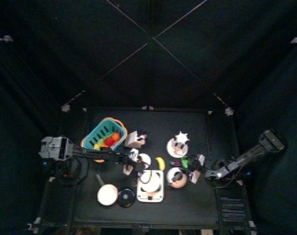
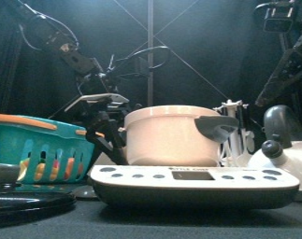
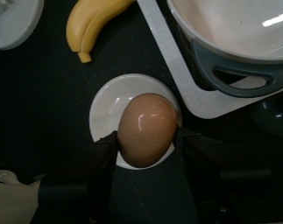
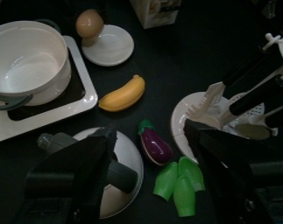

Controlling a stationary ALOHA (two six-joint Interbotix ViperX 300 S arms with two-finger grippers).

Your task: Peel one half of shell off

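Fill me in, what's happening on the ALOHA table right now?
The left gripper has its jaws closed around a brown egg, holding it over a small white dish. The shell looks whole; no peeling is visible yet. The right gripper hangs apart from the egg with jaws wide open and empty, above a banana and a toy eggplant. A white pot sits on a toy cooktop beside the dish.
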